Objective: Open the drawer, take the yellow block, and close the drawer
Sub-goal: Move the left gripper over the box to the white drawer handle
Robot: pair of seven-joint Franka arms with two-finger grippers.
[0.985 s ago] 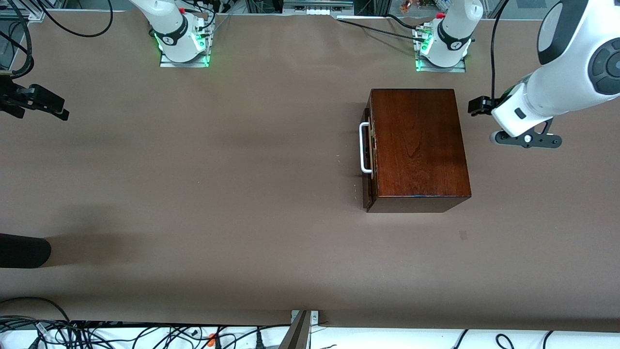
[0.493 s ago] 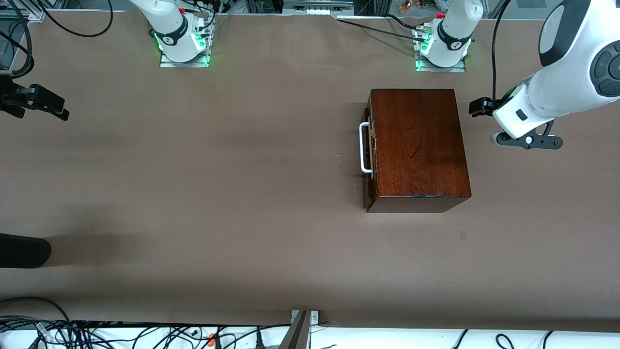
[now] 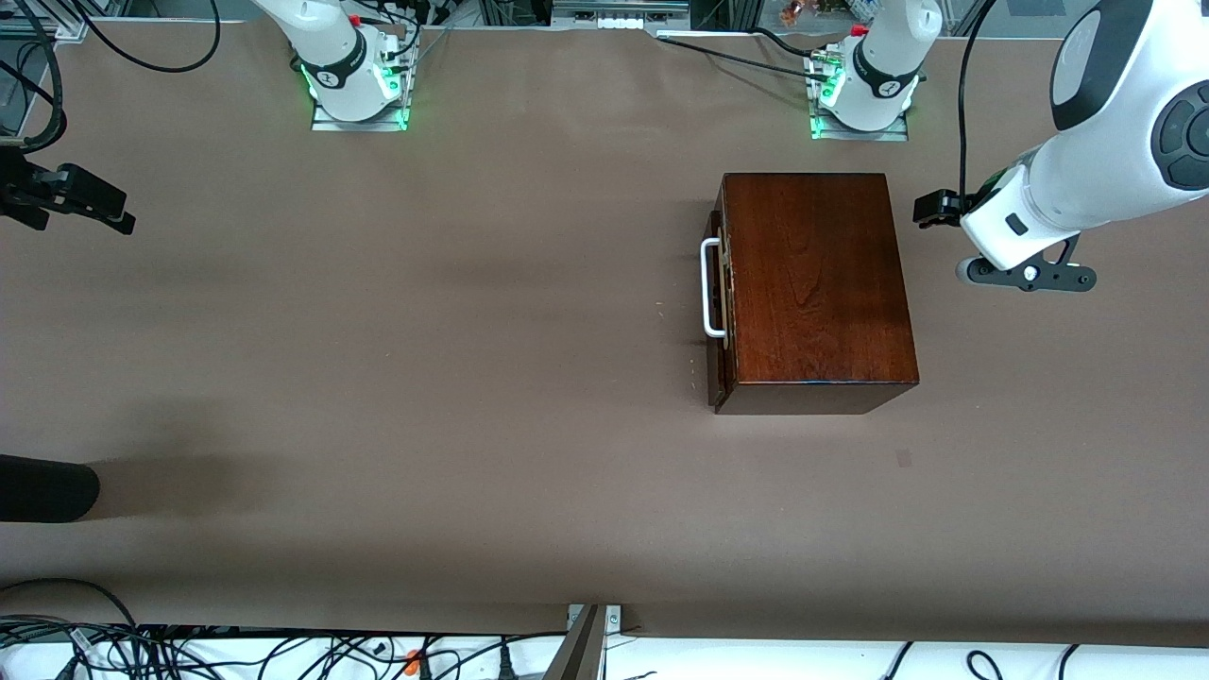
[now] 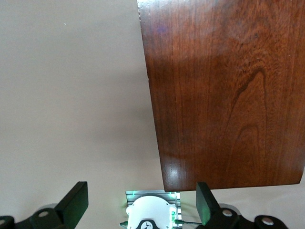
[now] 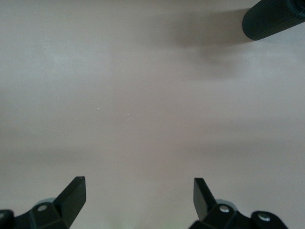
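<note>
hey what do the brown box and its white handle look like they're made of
The box looks like dark reddish wood with a glossy varnish: grain lines show on its top and light glints along an edge. The handle is a smooth white U-shaped bar, maybe painted metal or plastic; its look leaves that open.

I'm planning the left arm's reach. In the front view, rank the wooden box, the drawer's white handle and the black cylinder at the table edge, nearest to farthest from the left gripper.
From the left gripper:
1. Wooden box, right beside it.
2. White handle, on the drawer front facing the right arm's end.
3. Black cylinder, at the right arm's end, nearer the camera.
</note>
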